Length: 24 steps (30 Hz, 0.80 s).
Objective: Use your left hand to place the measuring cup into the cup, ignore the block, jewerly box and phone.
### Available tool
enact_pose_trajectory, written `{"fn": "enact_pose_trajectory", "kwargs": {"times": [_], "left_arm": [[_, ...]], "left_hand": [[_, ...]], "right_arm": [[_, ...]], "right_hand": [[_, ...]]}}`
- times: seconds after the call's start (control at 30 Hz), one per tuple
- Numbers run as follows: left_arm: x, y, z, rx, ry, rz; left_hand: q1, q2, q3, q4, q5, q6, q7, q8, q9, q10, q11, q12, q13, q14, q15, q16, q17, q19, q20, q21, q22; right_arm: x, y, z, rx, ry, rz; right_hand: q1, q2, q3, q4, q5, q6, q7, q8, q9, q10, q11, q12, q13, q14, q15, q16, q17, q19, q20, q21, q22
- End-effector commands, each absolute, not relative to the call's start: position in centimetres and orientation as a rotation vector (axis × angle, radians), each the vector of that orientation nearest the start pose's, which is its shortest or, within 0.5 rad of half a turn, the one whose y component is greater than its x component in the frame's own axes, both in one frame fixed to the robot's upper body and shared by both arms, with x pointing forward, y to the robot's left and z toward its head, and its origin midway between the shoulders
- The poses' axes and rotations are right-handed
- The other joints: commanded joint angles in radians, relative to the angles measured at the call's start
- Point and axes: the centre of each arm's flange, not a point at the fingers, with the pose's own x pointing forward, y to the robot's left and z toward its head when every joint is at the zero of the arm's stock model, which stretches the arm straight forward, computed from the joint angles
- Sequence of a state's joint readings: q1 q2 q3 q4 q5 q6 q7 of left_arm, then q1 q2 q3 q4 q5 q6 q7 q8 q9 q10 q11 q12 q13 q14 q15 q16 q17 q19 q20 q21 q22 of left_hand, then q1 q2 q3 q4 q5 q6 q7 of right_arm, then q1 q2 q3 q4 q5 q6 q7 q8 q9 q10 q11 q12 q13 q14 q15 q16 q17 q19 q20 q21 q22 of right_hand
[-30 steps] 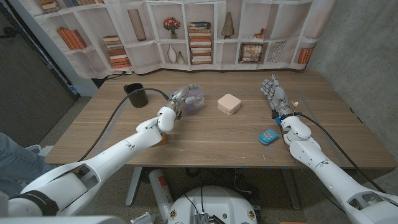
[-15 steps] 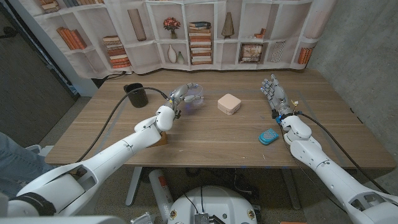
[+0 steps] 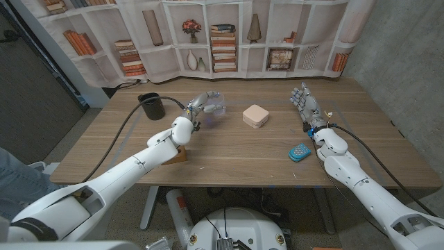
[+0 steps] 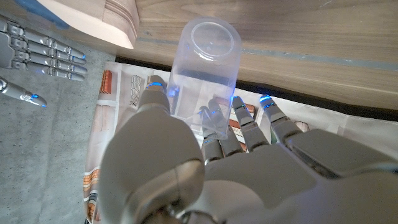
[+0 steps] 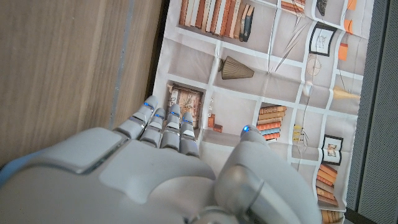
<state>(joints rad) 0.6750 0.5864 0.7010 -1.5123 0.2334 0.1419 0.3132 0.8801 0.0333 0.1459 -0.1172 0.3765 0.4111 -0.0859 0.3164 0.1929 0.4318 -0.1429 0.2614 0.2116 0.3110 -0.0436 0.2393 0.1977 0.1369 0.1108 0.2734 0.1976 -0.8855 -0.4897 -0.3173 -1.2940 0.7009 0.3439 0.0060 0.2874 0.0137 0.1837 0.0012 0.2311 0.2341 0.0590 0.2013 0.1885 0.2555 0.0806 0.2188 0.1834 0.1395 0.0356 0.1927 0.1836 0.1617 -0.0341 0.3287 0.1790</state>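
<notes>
My left hand [image 3: 202, 105] is out over the middle of the wooden table [image 3: 229, 149], and it has the measuring cup [image 3: 216, 107] in its grip. From the head view I see the clear plastic cup caught at my fingertips, off the tabletop, just left of the square pink jewelry box [image 3: 255, 115]. Up close on the left wrist view, the measuring cup [image 4: 205, 74] is upright between my thumb and my fingers [image 4: 244, 122], its round end pointing down toward the table. The grip looks firm: thumb on one side, fingers wrapped on the other.

The black cup [image 3: 152, 106] stands upright near the far left part of the table, well apart from what I am holding, with my arm's black cable running past it. The measuring cup is not in it yet.

A small wooden block [image 3: 180, 153] sits on the table under my left forearm, partly hidden by it.

Over on the other side, my right hand [image 3: 304, 104] is holding nothing, its fingers straight and spread a little, pointing toward the far edge. The right wrist view shows those fingers [image 5: 163, 127] stretched out beyond the table toward the printed bookshelf backdrop [image 5: 280, 74]. The blue phone [image 3: 300, 151] lies flat just beside my right wrist, on its inner side.
</notes>
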Motion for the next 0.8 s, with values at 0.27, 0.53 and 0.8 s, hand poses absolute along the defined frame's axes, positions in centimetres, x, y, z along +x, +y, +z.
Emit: {"fn": "enact_pose_trajectory", "kwargs": {"times": [0.27, 0.53, 0.8], "left_arm": [[63.9, 19.2, 1.6, 0.948, -0.651, 0.056], [63.5, 19.5, 2.1, 0.93, -0.653, 0.046], [63.0, 19.8, 2.5, 0.928, -0.656, 0.043]], "left_hand": [[0.001, 0.009, 0.003, 0.008, -0.009, 0.011, 0.007, -0.001, 0.004, 0.011, 0.001, -0.006, 0.005, 0.015, -0.025, -0.004, 0.002, 0.004, -0.003, -0.001, 0.001], [0.001, 0.01, 0.003, 0.009, -0.011, 0.011, 0.009, -0.003, 0.004, 0.012, 0.0, -0.008, 0.005, 0.014, -0.023, -0.006, 0.002, 0.001, -0.006, -0.003, 0.001], [0.001, 0.011, 0.003, 0.009, -0.013, 0.016, 0.011, -0.002, 0.003, 0.014, 0.001, -0.01, 0.004, 0.015, -0.023, -0.007, 0.002, 0.001, -0.006, -0.004, 0.0]], "right_arm": [[64.6, -31.0, -3.3, 0.132, -0.629, 0.144], [64.5, -31.0, -3.4, 0.131, -0.627, 0.143], [64.6, -31.0, -3.5, 0.133, -0.624, 0.144]], "right_hand": [[-0.002, 0.011, 0.004, -0.008, -0.004, 0.008, 0.002, -0.004, 0.001, 0.01, 0.0, 0.003, 0.006, 0.008, -0.002, -0.002, 0.001, 0.01, -0.007, -0.006, 0.004], [0.0, 0.012, 0.005, -0.01, -0.004, 0.007, 0.003, -0.004, 0.001, 0.009, -0.001, 0.003, 0.006, 0.008, 0.0, -0.002, 0.001, 0.01, -0.006, -0.009, 0.005], [0.001, 0.014, 0.005, -0.011, -0.005, 0.007, 0.002, -0.005, 0.001, 0.01, 0.0, 0.003, 0.006, 0.008, -0.001, -0.003, 0.001, 0.011, -0.007, -0.011, 0.005]]}}
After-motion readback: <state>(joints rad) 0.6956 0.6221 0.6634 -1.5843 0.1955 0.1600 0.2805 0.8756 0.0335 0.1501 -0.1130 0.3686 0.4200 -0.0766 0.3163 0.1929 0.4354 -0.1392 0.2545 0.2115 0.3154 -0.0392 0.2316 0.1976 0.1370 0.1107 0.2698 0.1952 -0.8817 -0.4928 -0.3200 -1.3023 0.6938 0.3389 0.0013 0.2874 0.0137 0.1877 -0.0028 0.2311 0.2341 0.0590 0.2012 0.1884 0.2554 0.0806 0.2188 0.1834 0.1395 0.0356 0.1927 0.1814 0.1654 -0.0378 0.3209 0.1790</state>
